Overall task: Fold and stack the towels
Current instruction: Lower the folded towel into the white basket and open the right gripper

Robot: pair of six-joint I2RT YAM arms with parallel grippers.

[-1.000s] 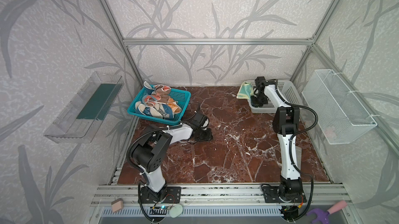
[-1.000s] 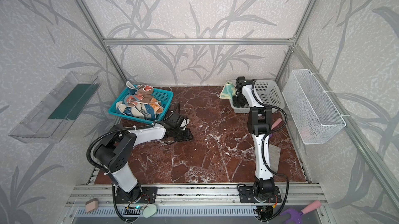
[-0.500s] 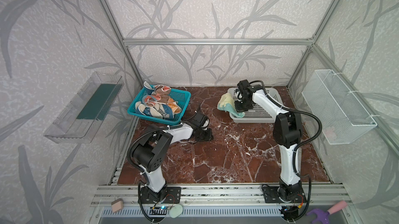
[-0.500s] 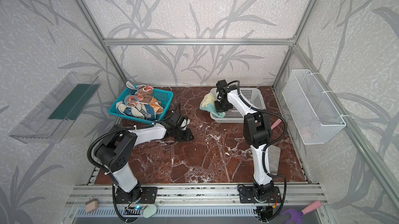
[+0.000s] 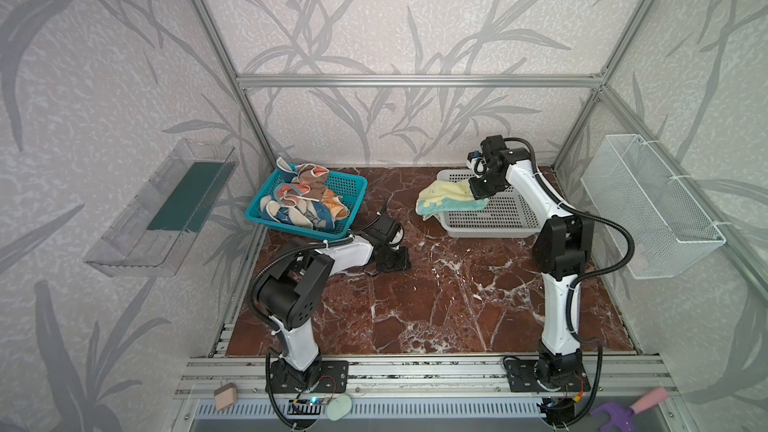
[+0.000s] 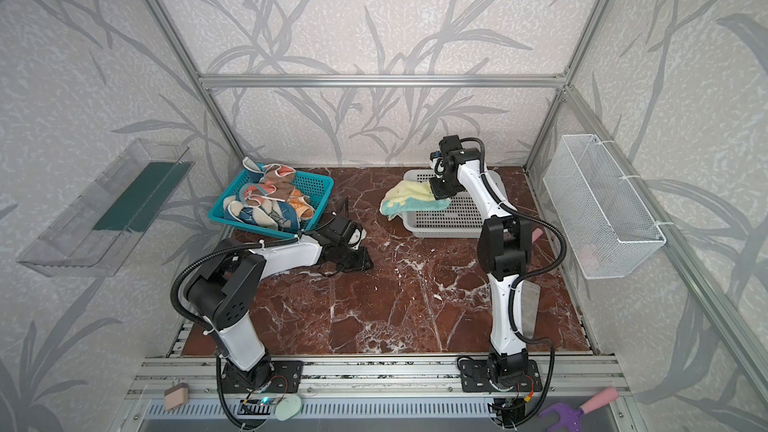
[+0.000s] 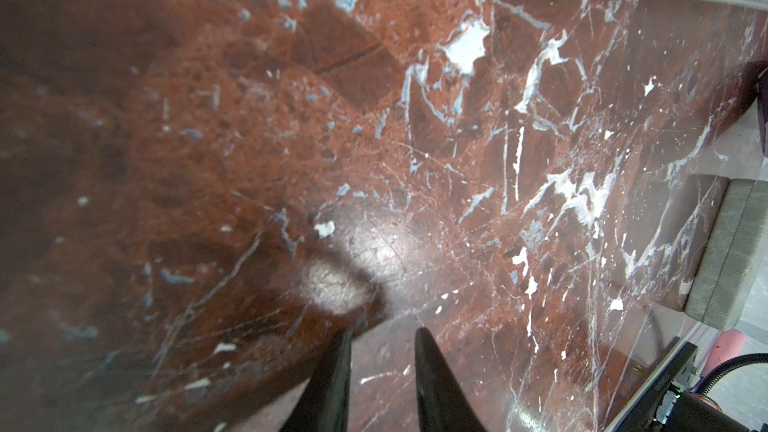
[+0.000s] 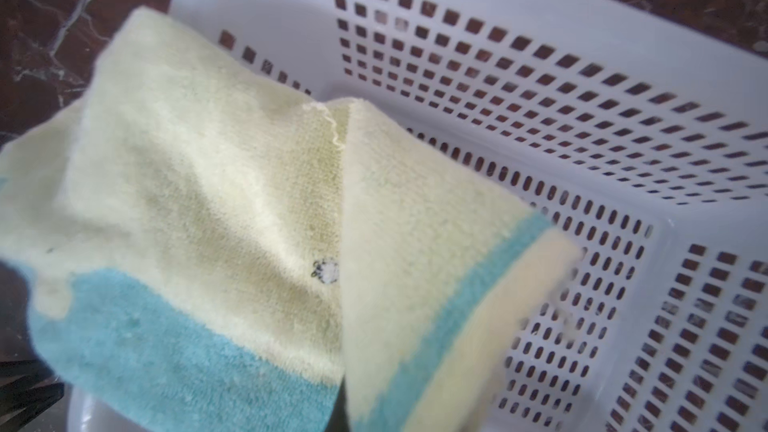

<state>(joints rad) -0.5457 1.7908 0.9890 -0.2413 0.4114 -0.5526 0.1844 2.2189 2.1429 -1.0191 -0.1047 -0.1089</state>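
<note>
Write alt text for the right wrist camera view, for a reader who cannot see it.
A folded pale yellow towel with a light blue band fills the foreground, close to the camera and hiding part of a white perforated plastic basket behind it. Dark red marble tabletop shows beyond the basket's rim.
</note>
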